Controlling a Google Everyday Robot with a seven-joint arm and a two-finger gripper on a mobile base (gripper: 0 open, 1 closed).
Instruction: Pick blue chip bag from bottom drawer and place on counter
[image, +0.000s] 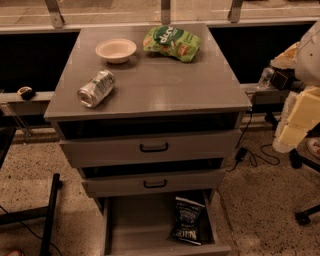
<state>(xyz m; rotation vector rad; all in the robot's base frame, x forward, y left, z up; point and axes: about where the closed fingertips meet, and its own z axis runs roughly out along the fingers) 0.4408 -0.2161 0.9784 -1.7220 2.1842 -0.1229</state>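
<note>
I read this as the very start of the job: the approach, with no pick made yet. The blue chip bag (187, 220) lies in the open bottom drawer (135, 225), toward its right side at the lower middle of the frame. It looks to lie flat on the drawer floor, with its lower end near the front wall.

My gripper (295, 122) shows as a pale, blurred mass at the right edge of the frame, level with the worktop in the view and well apart from the bag. It is set wide open.

The next move, as I judge it, is to come down and left, under the projecting middle drawer (155, 184), and reach the bag from above and in front.

The bag is dark, crinkled film with white lettering; I expect it to be soft, light and apt to slip or fold in a grasp. The drawer is a plain grey box with smooth walls.

The worktop (160, 75) is flat, smooth and grey. It carries a green chip bag (172, 42), a pale round bowl (116, 50) and a metal can (96, 88) on its side.
</note>
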